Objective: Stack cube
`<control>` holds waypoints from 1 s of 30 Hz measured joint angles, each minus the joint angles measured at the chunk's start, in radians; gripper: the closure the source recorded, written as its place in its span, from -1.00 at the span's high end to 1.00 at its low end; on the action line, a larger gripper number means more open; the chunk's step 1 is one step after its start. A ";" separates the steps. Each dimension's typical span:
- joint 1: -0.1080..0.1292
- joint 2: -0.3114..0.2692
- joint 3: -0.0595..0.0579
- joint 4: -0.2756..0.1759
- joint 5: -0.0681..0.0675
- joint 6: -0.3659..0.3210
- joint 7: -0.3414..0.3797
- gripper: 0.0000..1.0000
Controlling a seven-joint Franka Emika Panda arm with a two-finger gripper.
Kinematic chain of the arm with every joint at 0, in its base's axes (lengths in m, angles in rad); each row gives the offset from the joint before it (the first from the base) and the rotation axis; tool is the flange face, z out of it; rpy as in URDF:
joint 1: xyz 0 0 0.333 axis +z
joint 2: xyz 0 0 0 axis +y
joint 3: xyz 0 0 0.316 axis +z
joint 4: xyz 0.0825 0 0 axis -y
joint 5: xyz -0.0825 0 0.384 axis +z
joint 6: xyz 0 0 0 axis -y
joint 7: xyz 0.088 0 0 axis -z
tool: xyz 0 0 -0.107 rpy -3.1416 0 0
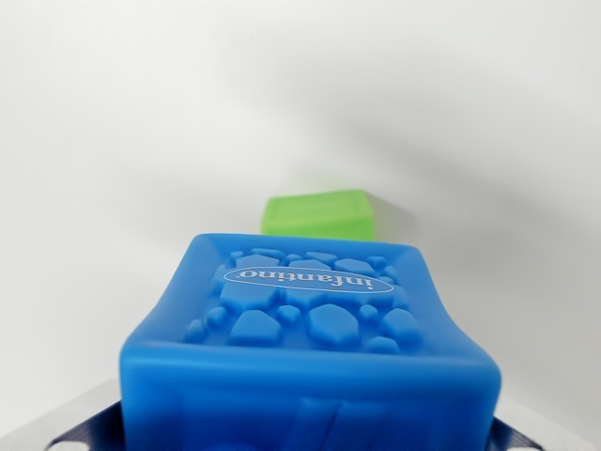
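Wrist view only. Blue cube (310,348) filling the lower middle of the picture, very close to the camera, soft-looking and rounded at its edges. Upper face turned toward the lens, moulded with raised pebble shapes around a white oval bearing the word "infantino", printed upside down as seen here. Near face showing raised diagonal ridges along the bottom edge of the picture.

Gripper (310,437) barely in view: a metal finger (70,427) at the bottom left corner with a dark slotted part just beside the cube, and a matching sliver at the bottom right corner. Jaws standing on either side of the blue cube and pressed against its flanks, so closed on it and holding it.

Green cube (319,214) beyond the blue one, partly hidden behind its far edge, lying on the white surface (122,169) around the middle of the visible area. Top face and one side face of the green cube visible, slightly turned. Contact or gap between the two cubes not readable from this angle.

Surface plain white with soft grey shadows toward the wrist view's right; its edges and corners outside the picture
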 joint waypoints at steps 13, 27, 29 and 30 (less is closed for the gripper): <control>0.000 -0.069 -0.027 -0.052 -0.001 -0.017 -0.133 -1.00; 0.000 0.056 -0.028 -0.064 -0.001 0.112 -0.140 -1.00; 0.000 0.071 -0.028 -0.064 -0.001 0.127 -0.140 -1.00; 0.000 0.081 -0.028 -0.064 -0.001 0.137 -0.140 -1.00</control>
